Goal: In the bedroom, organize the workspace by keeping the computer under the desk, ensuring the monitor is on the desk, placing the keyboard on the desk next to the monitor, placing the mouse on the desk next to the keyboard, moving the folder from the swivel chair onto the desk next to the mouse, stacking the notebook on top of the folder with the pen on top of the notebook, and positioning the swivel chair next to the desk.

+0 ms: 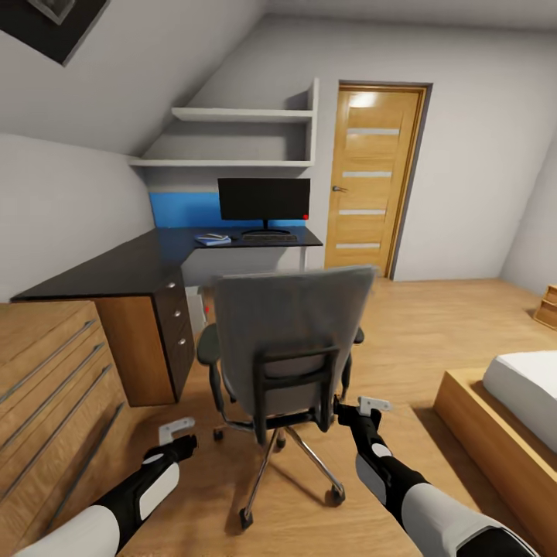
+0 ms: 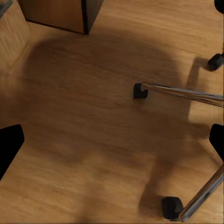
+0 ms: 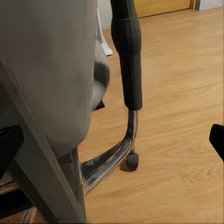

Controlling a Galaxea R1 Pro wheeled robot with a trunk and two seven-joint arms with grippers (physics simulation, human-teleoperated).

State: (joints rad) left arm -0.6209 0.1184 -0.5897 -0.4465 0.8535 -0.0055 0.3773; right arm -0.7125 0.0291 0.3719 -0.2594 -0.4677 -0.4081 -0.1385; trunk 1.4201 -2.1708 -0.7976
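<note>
The swivel chair [image 1: 290, 340] stands with its grey back toward me, in front of the black desk [image 1: 116, 271]. On the desk's far wing the monitor [image 1: 264, 199] stands upright with the keyboard [image 1: 269, 238] before it. Left of the keyboard lies the blue folder [image 1: 213, 240] with something pale on it; notebook, pen and mouse are too small to tell. A pale box with a red dot, likely the computer [image 1: 205, 308], peeks out under the desk. My left gripper [image 1: 182, 441] hangs open over the floor by the chair's chrome leg [image 2: 186, 93]. My right gripper [image 1: 360, 414] is open beside the chair's back [image 3: 51, 70].
A light wood drawer cabinet [image 1: 46, 387] is close at my left, next to the desk's black drawer unit [image 1: 176, 317]. A bed [image 1: 510, 402] lies at the right. Bare plank floor runs between bed and chair toward a wooden door [image 1: 375, 178].
</note>
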